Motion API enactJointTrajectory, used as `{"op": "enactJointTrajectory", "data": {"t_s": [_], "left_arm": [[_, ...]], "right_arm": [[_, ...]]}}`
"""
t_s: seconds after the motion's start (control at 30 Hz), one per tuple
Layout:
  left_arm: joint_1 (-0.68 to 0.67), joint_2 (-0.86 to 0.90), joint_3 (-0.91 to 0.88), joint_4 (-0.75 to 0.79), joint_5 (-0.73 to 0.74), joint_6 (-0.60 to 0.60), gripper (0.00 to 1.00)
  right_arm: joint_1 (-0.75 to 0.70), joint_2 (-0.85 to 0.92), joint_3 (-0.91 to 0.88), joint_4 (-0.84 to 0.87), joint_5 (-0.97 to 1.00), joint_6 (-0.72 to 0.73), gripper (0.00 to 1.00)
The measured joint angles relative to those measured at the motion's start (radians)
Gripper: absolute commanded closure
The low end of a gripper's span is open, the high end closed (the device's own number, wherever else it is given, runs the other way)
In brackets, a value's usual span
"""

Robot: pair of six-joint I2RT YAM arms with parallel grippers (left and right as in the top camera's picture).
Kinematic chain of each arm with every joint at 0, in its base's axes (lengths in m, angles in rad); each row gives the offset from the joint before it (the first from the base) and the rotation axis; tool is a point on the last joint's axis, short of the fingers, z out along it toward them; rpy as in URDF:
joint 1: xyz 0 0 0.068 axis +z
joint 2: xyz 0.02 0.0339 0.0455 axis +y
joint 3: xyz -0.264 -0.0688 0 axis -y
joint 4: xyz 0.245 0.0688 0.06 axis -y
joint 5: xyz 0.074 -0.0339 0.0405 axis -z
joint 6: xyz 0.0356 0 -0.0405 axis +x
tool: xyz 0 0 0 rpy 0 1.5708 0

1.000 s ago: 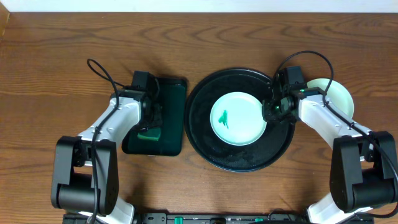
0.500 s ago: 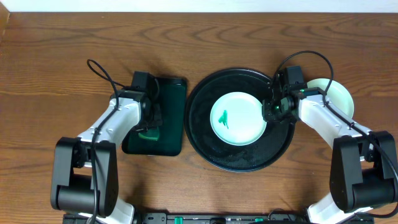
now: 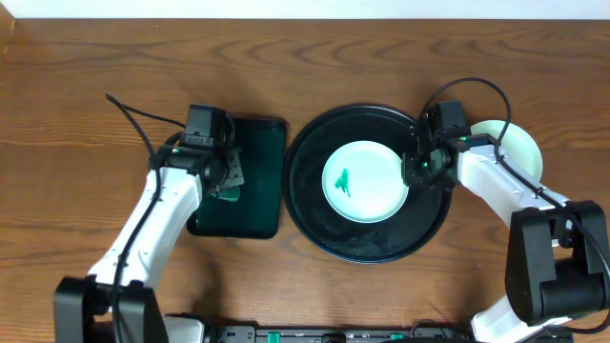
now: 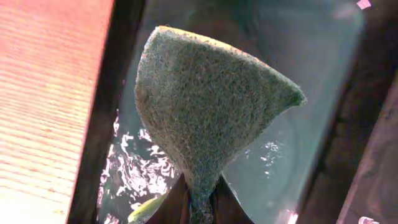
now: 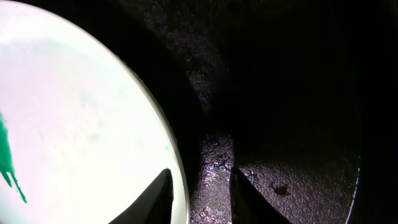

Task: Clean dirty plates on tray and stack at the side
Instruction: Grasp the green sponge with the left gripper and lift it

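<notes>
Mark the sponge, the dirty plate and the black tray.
sponge (image 4: pixel 205 106), left wrist view, middle of its face
dirty plate (image 3: pixel 367 183), overhead view, middle of its white face
black tray (image 3: pixel 372 240), overhead view, bare floor below the plate

No legible text, label, brand, number or sign in any view. Plate (image 3: pixel 365 181) at frame centre carries only green smear, no lettering. Black tray (image 3: pixel 310 214) around it, dark green tray (image 3: pixel 262 191) at centre left and sponge (image 4: pixel 205 106) filling left wrist view show plain surfaces.
</notes>
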Motion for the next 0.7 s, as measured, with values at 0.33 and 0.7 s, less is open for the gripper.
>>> {"op": "enactJointTrajectory", "data": {"t_s": [0.33,0.7], "left_arm": [[0.000,-0.189,0.000,-0.031,0.000,0.000,0.93],[0.000,-0.317,0.000,-0.035,0.000,0.000,0.93]], "right_arm": [[0.000,0.000,0.000,-0.001,-0.018,-0.007,0.93],[0.000,0.000,0.000,-0.002,-0.030,-0.006,0.91]]}}
